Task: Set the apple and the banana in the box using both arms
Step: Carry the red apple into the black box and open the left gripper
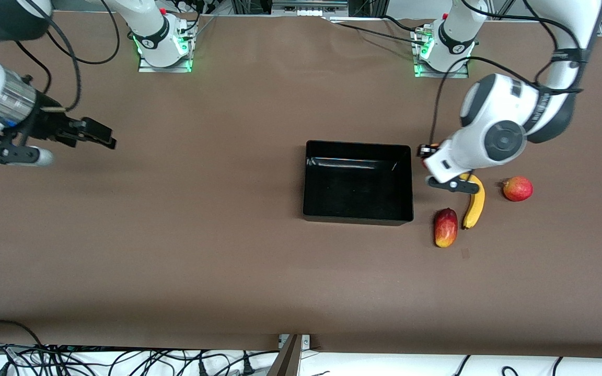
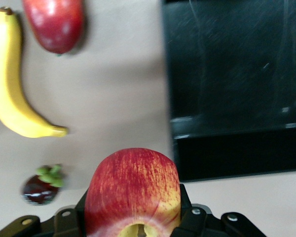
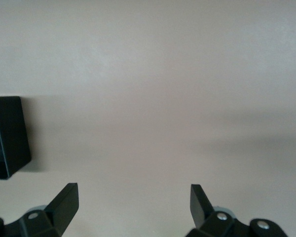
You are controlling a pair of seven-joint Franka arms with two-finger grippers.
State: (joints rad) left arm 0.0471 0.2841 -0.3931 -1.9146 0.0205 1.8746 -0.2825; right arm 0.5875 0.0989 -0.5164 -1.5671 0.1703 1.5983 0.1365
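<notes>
My left gripper (image 1: 426, 156) is shut on the red, yellow-streaked apple (image 2: 133, 190) and holds it above the table, just off the rim of the box at the left arm's end. In the front view the wrist hides most of the apple. The black box (image 1: 358, 183) is empty and also shows in the left wrist view (image 2: 237, 74). The banana (image 1: 474, 201) lies on the table beside the box, partly under the left wrist, and shows in the left wrist view (image 2: 12, 84). My right gripper (image 1: 97, 134) is open and empty and on the move, over bare table toward the right arm's end (image 3: 133, 197).
An oblong red-and-yellow mango (image 1: 446, 227) lies beside the banana, nearer to the front camera. A smooth pinkish-red round fruit (image 1: 518, 188) lies toward the left arm's end. A small dark fruit with green leaves (image 2: 39, 185) sits below the left gripper. A box corner (image 3: 7, 143) shows in the right wrist view.
</notes>
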